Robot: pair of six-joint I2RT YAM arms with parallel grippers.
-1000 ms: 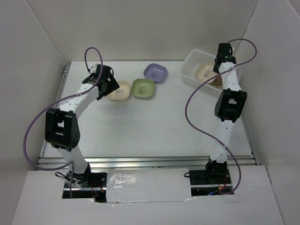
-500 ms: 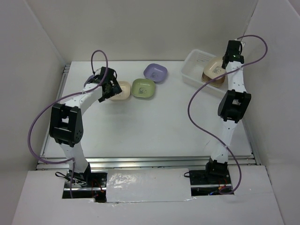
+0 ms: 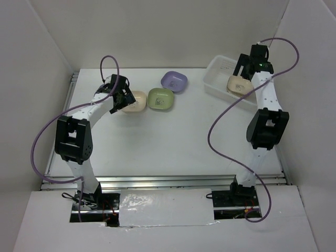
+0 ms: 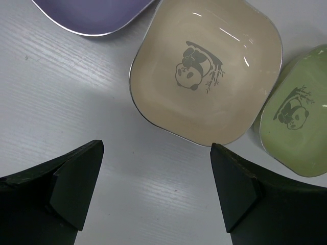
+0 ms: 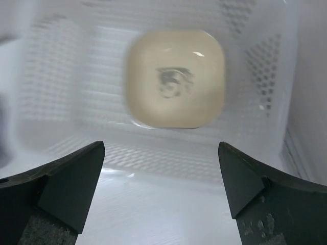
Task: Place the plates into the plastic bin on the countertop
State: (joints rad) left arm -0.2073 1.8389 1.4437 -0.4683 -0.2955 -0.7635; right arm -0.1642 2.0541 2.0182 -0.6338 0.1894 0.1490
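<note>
Left fingers (image 4: 71, 191) wide, empty, above cream plate (image 4: 209, 76); right fingers (image 5: 66, 181) likewise above bin (image 5: 258, 71).

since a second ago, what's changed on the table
The right gripper has lifted back off the plastic bin, open, with a cream plate lying inside. The left gripper shifted slightly beside the other cream plate on the countertop, open, gripping nothing. The green plate and purple plate have not moved.

A robot test cell in a lab rather than a kitchen: a plain white bench (image 3: 173, 142) boxed in by bare white walls (image 3: 157, 31), an aluminium rail (image 3: 168, 181) along its near edge, a left arm (image 3: 73, 144) and right arm (image 3: 266, 126) bolted there, purple cables (image 3: 32, 152) looping loose
</note>
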